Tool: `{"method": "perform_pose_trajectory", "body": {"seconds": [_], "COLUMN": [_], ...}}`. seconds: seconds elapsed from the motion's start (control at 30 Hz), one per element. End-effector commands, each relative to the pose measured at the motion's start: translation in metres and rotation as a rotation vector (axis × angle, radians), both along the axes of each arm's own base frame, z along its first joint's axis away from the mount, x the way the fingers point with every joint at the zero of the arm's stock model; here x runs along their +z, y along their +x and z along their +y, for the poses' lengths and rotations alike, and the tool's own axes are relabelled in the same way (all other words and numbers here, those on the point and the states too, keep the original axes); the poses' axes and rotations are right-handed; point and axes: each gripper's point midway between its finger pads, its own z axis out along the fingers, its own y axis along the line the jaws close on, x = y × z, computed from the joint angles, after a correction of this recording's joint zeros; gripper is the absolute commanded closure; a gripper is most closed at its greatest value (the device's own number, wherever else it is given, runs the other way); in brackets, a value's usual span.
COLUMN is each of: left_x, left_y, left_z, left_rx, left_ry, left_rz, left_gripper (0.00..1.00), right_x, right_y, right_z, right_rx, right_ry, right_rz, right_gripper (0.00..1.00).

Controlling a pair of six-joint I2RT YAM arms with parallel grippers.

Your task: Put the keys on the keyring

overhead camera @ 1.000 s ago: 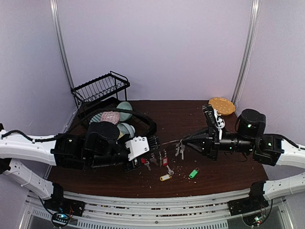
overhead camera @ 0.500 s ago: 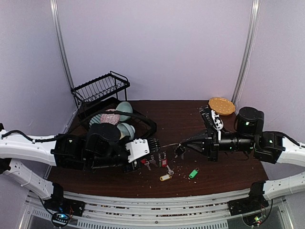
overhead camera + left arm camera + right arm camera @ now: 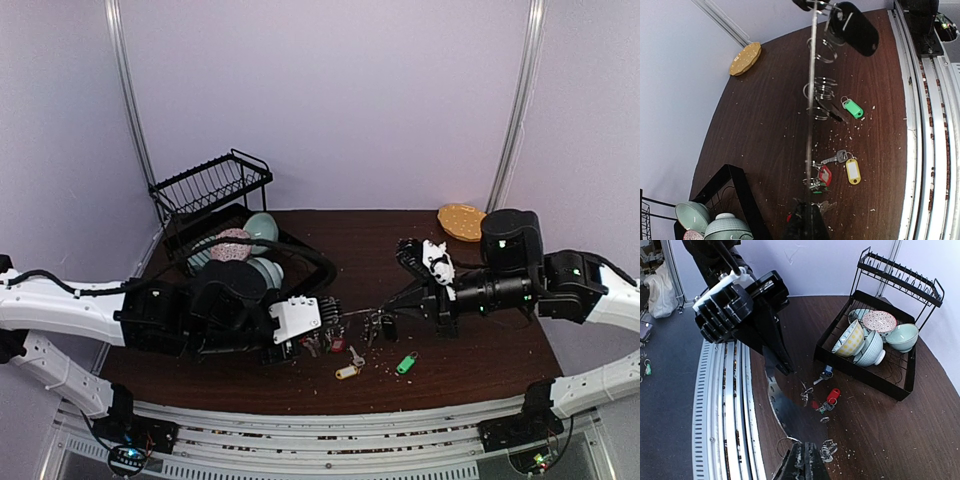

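The dark wooden worktop (image 3: 300,230) is speckled with crumbs. Towards its near edge lie two loose things, well apart: the yellow-tagged key (image 3: 346,372) and a green tag with no key (image 3: 405,364) on it. Just beyond them the keyring (image 3: 811,100) hangs edge-on above the wood. The left hand (image 3: 807,222) is clamped on one end and the right hand (image 3: 804,460) on the other, with several keys strung along it. The ring is probably best held taut and level, so nothing slides off when one hand lets go to fetch a loose key.
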Motion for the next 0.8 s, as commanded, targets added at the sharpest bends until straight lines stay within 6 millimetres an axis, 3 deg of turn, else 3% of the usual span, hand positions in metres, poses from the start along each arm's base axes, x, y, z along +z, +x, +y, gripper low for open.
{"method": "perform_pose_trajectory", "body": {"seconds": [0.0,0.13,0.4,0.7,0.77], "left_x": [0.033,0.034,0.035,0.050,0.051], "left_y": [0.008,0.012,0.026,0.042,0.042], "left_z": [-0.012,-0.013,-0.007,-0.008,-0.013], "left_rx": [0.036,0.075,0.192,0.330,0.327], "left_ry": [-0.107,-0.144,-0.191,-0.328,-0.347], "left_rz": [-0.022,0.000,0.008,0.040,0.056], "left_gripper": [1.00,1.00,1.00,1.00,1.00], "right_x": [-0.012,0.001,0.023,0.043,0.043], "right_y": [-0.001,0.014,0.041,0.040,0.043], "right_z": [-0.005,-0.011,-0.045,-0.003,0.000], "right_rx": [0.028,-0.076,-0.326,-0.304,-0.324], "right_ry": [-0.106,-0.052,0.088,0.358,0.396], "right_rz": [-0.078,-0.118,-0.222,-0.006,0.001], "right_gripper": [1.00,0.90,0.78,0.92,0.90]}}
